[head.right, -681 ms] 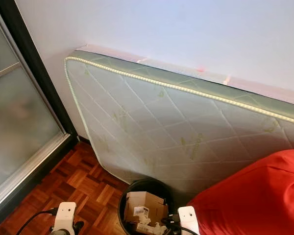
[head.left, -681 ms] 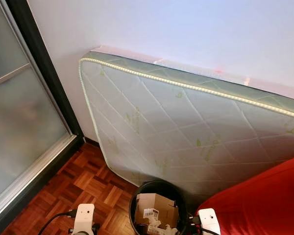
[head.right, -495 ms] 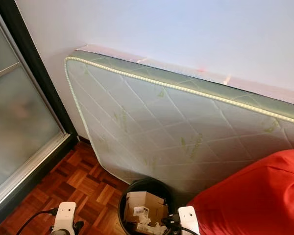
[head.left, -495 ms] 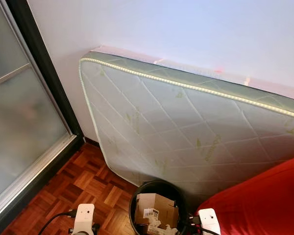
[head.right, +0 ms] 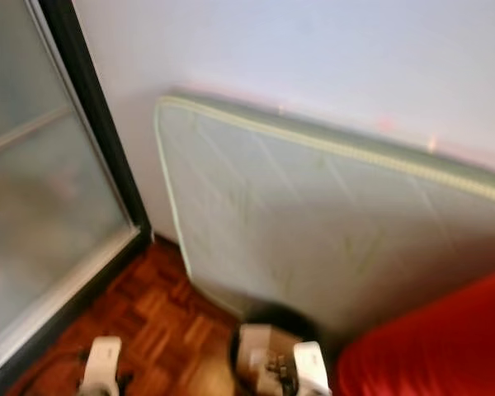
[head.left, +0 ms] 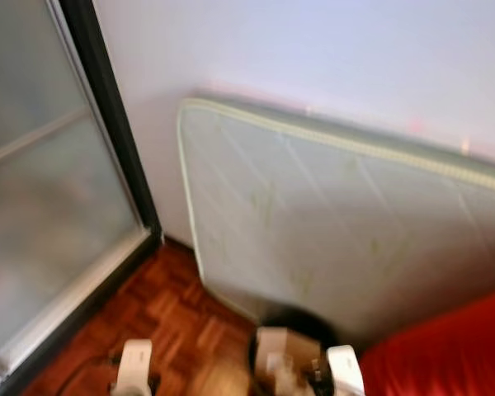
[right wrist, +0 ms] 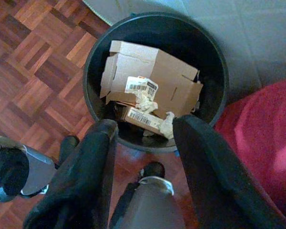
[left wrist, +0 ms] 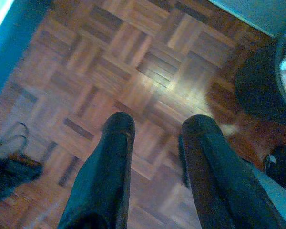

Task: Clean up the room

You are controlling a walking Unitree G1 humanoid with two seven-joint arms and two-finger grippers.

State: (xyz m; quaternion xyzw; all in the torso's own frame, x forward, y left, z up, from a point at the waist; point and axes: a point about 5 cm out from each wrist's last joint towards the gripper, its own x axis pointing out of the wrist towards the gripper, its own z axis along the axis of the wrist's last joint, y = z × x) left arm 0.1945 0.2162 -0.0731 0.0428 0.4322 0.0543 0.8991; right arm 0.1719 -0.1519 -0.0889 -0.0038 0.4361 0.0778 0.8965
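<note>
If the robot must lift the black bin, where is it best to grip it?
Probably the bin rim on its floor-facing side, from above: it stands upright and open, while the mattress and red cushion crowd the other sides.

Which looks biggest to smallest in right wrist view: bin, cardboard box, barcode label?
1. bin
2. cardboard box, lying inside the bin
3. barcode label, stuck on the box

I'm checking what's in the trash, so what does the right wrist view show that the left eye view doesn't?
Right wrist view alone: the open right gripper above the round black bin, labelled flattened brown cardboard and crumpled white paper inside. Left eye view alone: the frosted sliding door. Both: the quilted white mattress, bin, cardboard, parquet floor, red cushion.
</note>
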